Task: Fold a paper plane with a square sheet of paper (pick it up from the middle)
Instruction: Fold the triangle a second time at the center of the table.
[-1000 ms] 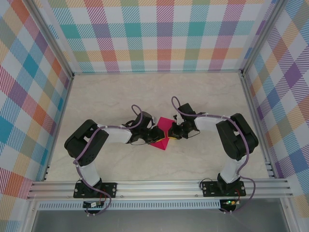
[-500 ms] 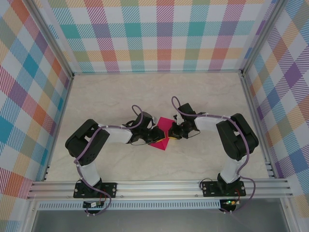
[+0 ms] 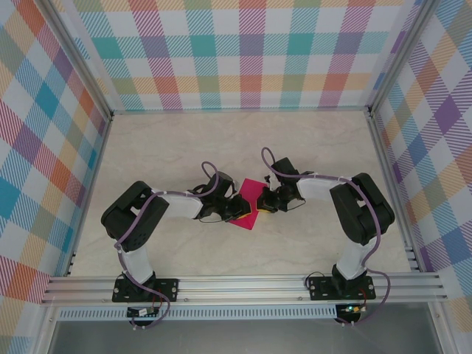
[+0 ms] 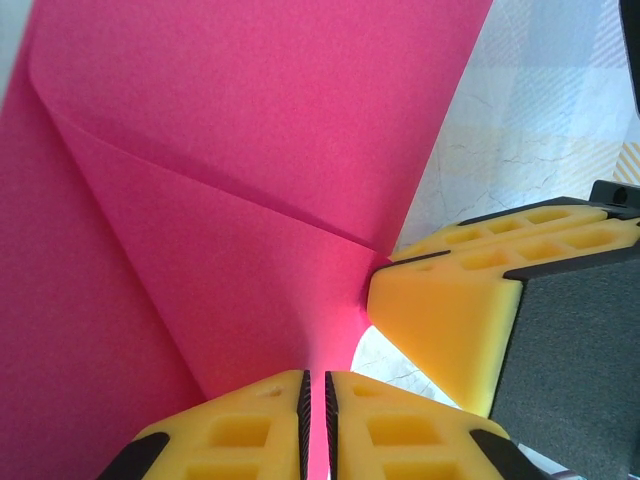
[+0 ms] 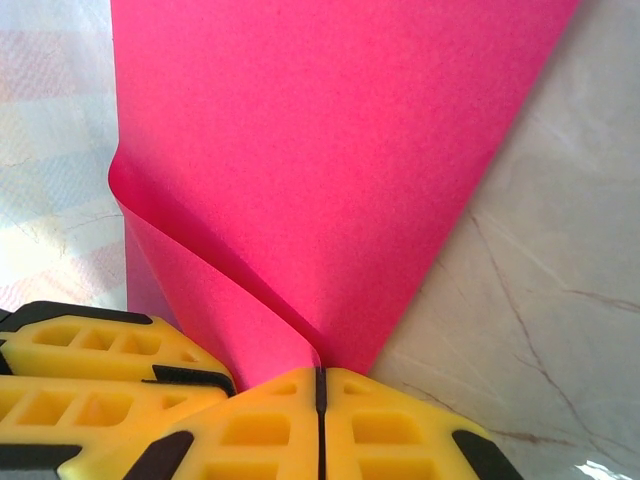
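The square sheet of paper [image 3: 253,189] is magenta-pink and sits at the middle of the table, lifted and bent between both grippers. In the left wrist view the paper [image 4: 230,170] shows a diagonal crease, and my left gripper [image 4: 317,425] is slightly open around its lower edge. My right gripper [image 5: 320,400] is shut on a curled corner of the paper [image 5: 330,150]. In the top view the left gripper [image 3: 241,210] and right gripper [image 3: 260,204] nearly meet, tip to tip. The right gripper's yellow finger [image 4: 450,320] stands just beside the left jaws.
The pale marbled table top [image 3: 169,147] spreads around the arms. Checked walls with metal frame posts [image 3: 376,125] enclose it on three sides. An aluminium rail [image 3: 243,284] carries the two arm bases at the near edge.
The left arm has edged slightly to the right. Both gripper openings are unchanged.
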You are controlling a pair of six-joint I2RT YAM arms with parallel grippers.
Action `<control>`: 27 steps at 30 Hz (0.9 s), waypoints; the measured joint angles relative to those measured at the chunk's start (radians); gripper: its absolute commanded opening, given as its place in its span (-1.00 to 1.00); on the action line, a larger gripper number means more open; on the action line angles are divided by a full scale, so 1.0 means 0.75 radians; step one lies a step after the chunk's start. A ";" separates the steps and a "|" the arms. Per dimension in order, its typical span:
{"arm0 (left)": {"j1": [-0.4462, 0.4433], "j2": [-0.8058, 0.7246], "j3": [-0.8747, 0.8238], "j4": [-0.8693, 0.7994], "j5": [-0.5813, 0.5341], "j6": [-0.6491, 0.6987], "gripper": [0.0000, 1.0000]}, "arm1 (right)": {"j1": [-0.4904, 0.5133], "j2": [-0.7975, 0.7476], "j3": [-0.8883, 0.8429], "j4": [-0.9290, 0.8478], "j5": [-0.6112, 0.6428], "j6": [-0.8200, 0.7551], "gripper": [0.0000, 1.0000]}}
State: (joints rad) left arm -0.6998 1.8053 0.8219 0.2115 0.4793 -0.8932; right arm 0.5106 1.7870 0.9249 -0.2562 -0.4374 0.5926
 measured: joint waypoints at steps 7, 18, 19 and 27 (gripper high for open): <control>0.000 0.000 0.000 -0.004 -0.003 0.006 -0.76 | 0.001 0.001 0.000 -0.001 0.008 -0.004 -0.85; 0.000 0.001 0.000 -0.040 -0.025 0.015 -0.79 | 0.000 0.001 0.000 -0.006 0.015 -0.004 -0.85; 0.000 0.001 0.000 -0.043 -0.027 0.015 -0.79 | 0.000 0.001 0.000 -0.006 0.015 -0.004 -0.85; 0.000 0.001 0.000 -0.054 -0.038 0.015 -0.80 | 0.000 0.002 0.004 -0.012 0.014 -0.004 -0.84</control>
State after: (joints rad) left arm -0.6998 1.8057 0.8219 0.1707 0.4511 -0.8822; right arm 0.5106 1.7882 0.9276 -0.2649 -0.4267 0.5896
